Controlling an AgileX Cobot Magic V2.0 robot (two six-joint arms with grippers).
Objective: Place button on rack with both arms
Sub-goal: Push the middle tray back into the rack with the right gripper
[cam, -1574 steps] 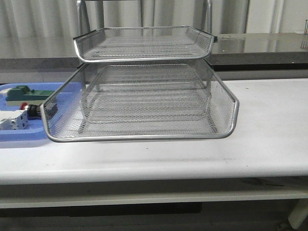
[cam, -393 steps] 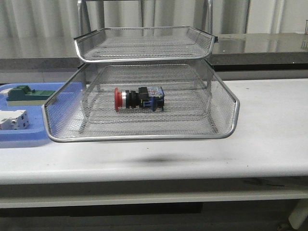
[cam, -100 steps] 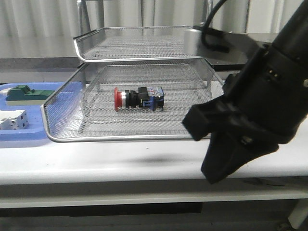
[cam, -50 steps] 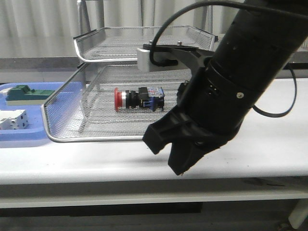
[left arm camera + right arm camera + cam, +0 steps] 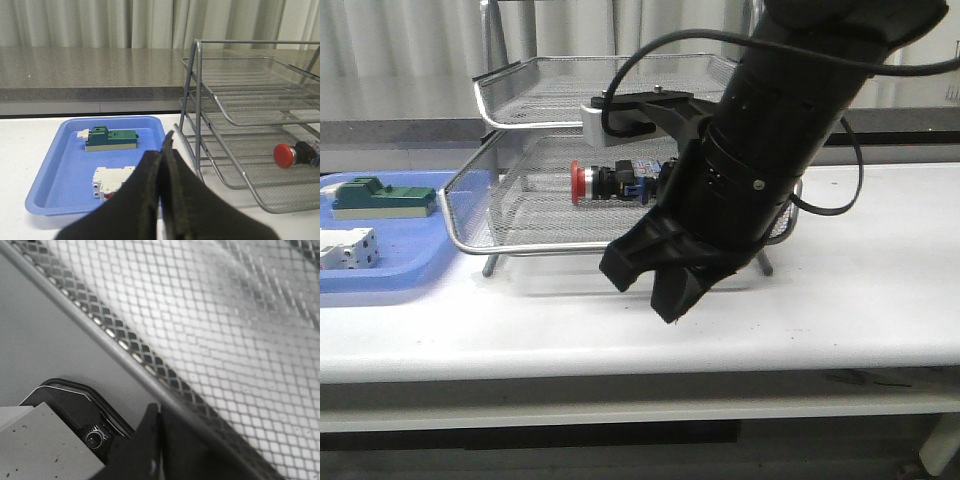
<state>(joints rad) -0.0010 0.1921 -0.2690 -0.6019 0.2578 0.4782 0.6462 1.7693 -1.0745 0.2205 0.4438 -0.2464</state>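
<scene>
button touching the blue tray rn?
Apart. Left wrist view shows the button lying on the rack's mesh tray, with bare table between rack and blue tray.

The bulky matte-black right arm (image 5: 770, 140) is built of thick cylindrical segments dotted with small silver screws. A glossy black cable (image 5: 650, 50) loops from it to a pale grey box-shaped module (image 5: 620, 117). Its black hand (image 5: 665, 285) tapers into wedge-shaped fingers; the left hand (image 5: 161, 200) shows the same dark, smooth fingers.

Soft even light, blurred close mesh.
</scene>
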